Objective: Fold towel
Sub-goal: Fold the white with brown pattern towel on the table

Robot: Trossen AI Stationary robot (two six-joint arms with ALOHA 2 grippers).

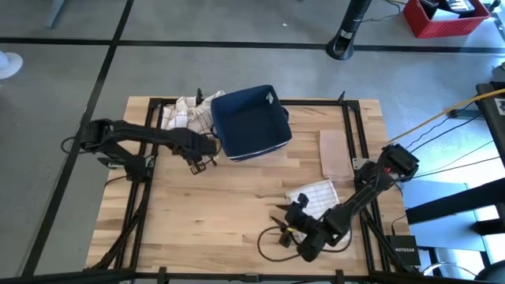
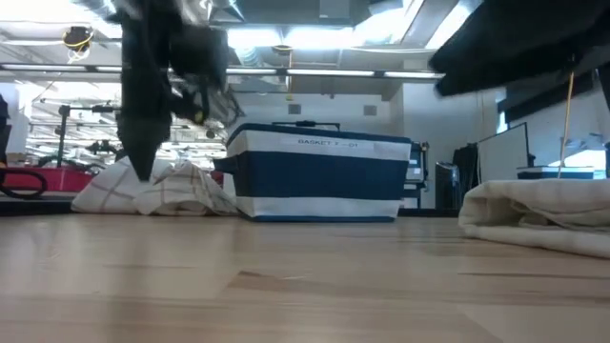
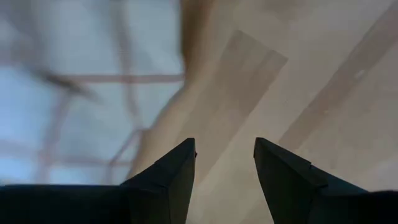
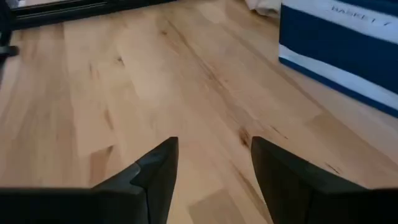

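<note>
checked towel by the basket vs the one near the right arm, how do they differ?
The towel beside the basket, the crumpled towel, lies bunched in a loose heap at the far left of the table; the folded towel lies flat near the right gripper. The crumpled towel touches the basket; the folded towel lies apart on bare wood. Both are light with a checked pattern, and neither is held.

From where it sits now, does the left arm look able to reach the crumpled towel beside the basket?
Probably yes. The left gripper, open and empty, hangs just in front of the crumpled towel, with nothing between them; the basket stands off to one side.
</note>
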